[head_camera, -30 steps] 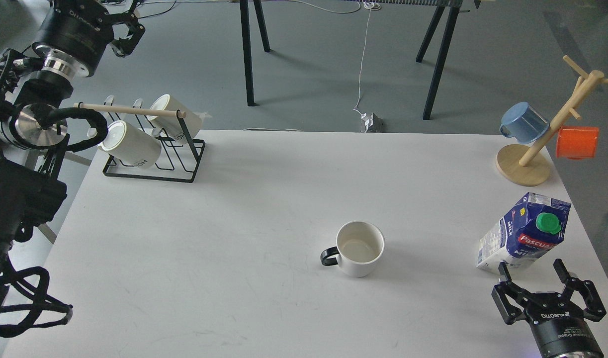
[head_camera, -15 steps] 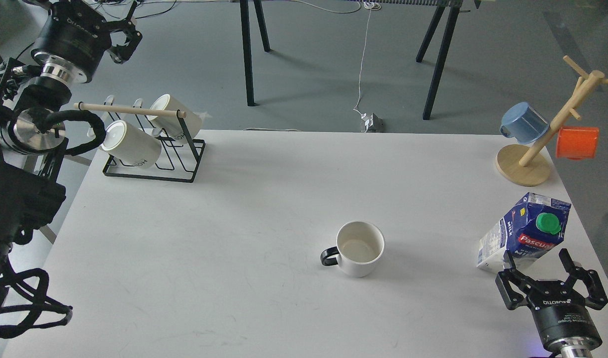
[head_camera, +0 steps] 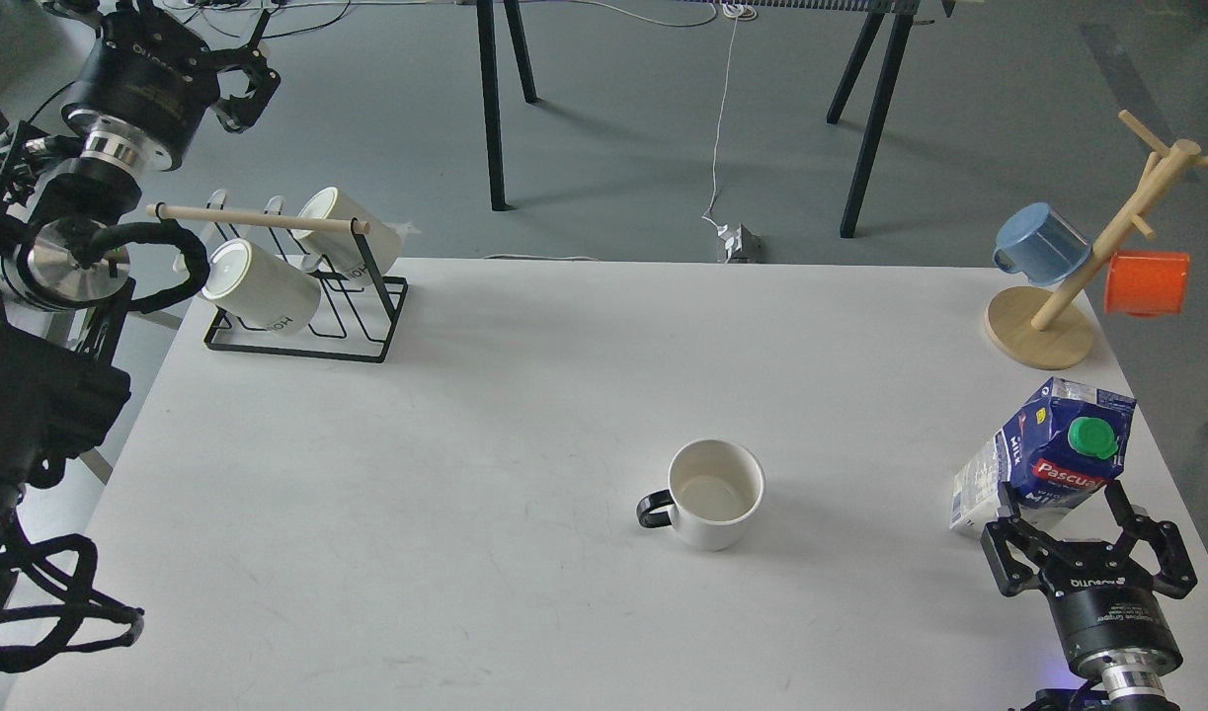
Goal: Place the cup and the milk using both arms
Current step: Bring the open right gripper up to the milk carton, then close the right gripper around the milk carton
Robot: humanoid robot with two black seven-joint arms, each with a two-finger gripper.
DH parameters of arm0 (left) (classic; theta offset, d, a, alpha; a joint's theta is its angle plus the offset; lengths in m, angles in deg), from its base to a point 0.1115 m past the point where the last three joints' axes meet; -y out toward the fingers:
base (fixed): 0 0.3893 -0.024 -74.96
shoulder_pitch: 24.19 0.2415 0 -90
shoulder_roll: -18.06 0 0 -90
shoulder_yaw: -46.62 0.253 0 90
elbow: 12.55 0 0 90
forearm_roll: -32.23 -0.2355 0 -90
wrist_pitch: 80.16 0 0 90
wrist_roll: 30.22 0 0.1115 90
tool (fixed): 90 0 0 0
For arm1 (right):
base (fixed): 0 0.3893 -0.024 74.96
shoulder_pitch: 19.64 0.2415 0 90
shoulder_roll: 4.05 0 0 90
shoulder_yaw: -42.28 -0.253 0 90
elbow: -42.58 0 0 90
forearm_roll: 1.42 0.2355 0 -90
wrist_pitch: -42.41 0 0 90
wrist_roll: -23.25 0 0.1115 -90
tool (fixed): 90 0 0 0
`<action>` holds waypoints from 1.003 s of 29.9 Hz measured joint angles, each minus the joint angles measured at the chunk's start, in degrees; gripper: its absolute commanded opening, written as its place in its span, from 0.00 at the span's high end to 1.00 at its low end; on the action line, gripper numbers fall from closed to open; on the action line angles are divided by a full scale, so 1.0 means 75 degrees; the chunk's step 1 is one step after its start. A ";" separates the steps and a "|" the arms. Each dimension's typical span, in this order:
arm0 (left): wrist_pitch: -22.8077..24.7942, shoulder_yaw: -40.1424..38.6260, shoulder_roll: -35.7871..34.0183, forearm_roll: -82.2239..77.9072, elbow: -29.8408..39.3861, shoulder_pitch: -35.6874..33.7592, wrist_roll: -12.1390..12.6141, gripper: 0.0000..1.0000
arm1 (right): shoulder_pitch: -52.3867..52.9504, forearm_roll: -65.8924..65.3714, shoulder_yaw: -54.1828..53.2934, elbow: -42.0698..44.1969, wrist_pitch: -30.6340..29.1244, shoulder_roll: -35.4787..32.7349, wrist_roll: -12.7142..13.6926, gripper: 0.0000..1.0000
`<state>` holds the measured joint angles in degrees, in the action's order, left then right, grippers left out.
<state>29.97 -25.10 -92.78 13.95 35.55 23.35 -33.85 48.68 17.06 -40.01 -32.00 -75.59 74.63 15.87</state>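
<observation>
A white cup (head_camera: 714, 493) with a black handle stands upright in the middle of the white table (head_camera: 524, 395), handle to the left. A blue milk carton (head_camera: 1053, 456) with a green cap stands near the table's right edge. My right gripper (head_camera: 1063, 504) is open, its two fingers (head_camera: 1008, 508) reaching either side of the carton's near bottom. My left gripper (head_camera: 243, 84) is raised at the far left, above and behind the mug rack, far from the cup; its fingers look spread apart and it holds nothing.
A black wire rack (head_camera: 302, 296) with a wooden bar holds two white mugs at the back left. A wooden mug tree (head_camera: 1068, 286) at the back right carries a blue cup (head_camera: 1043, 244) and an orange cup (head_camera: 1147, 282).
My right gripper has moved forward to the carton, its fingers now at the carton's base; the carton has shifted slightly. My left gripper has moved a little left and down.
</observation>
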 measured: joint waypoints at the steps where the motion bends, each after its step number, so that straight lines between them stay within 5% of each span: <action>1: 0.0000 0.0000 0.0000 0.0000 0.0000 0.0000 0.0000 0.00 | 0.0003 -0.0019 -0.0001 0.0003 0.0000 0.0000 -0.0111 0.26; 8: -0.0010 0.0011 -0.0002 0.0000 0.0000 0.0024 0.0000 0.00 | 0.0228 -0.0661 0.0007 0.0093 0.0000 0.0119 -0.0461 0.35; 30: -0.0091 0.0031 -0.0080 -0.0013 -0.0097 0.0004 0.0011 0.00 | -0.0341 -0.0720 0.0149 -0.0595 0.0000 0.0255 -0.0477 0.46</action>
<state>29.29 -24.87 -93.38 13.85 34.83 23.38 -33.76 46.13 11.66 -38.89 -36.46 -75.59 76.54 12.29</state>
